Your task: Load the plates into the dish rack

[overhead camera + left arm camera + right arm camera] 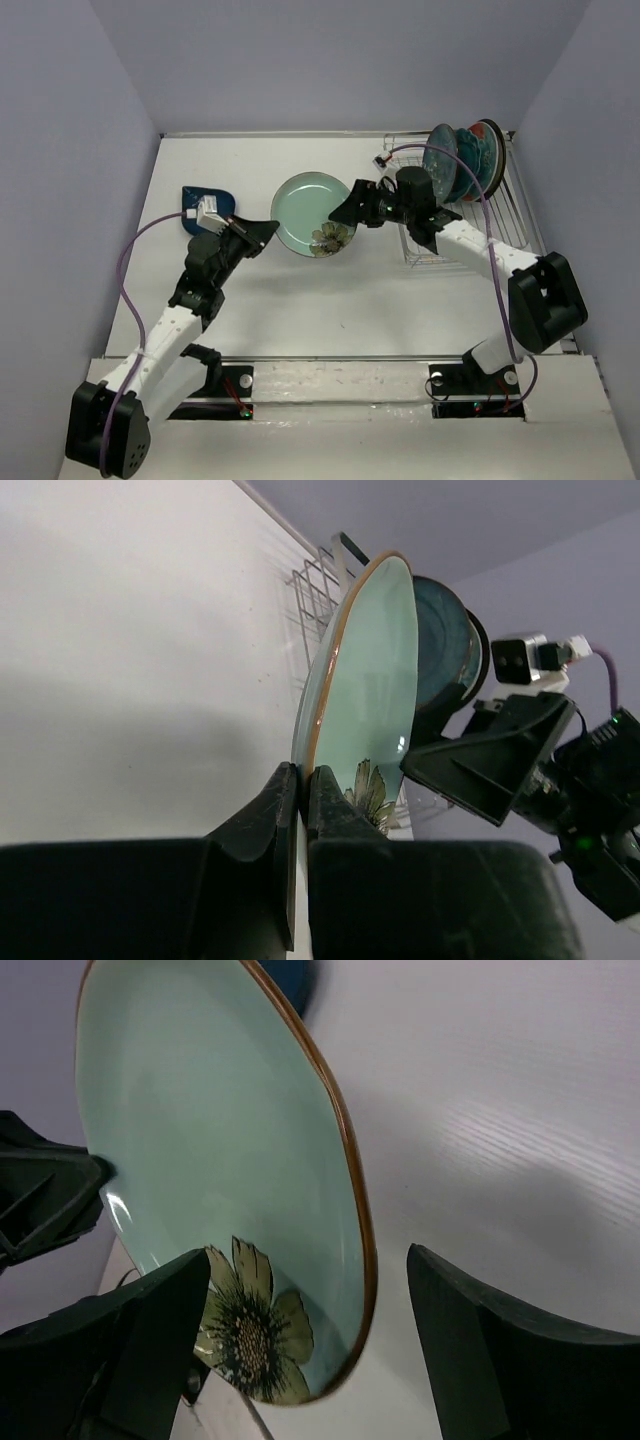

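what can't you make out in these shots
Navy plate: top view, partly hidden behind the left wrist.
Racked plates: top view, overlapping and small, count uncertain; left wrist view, the mint plate covers most of them.
Dish rack: top view, near part hidden by the right arm.
Right fingers: right wrist view, cut by the bottom edge; contact with mint plate unclear.

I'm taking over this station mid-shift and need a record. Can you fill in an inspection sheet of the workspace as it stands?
Surface: white table, matte.
Job's things: mint plate held tilted; navy plate flat at the left; several plates on edge in the dish rack, far right.
Clutter: nothing seen.
End effectors: left end effector shut on the mint plate's rim; right end effector open, straddling the opposite rim.
Cables: a purple cable loops along each arm.
Surroundings: plain lilac walls.
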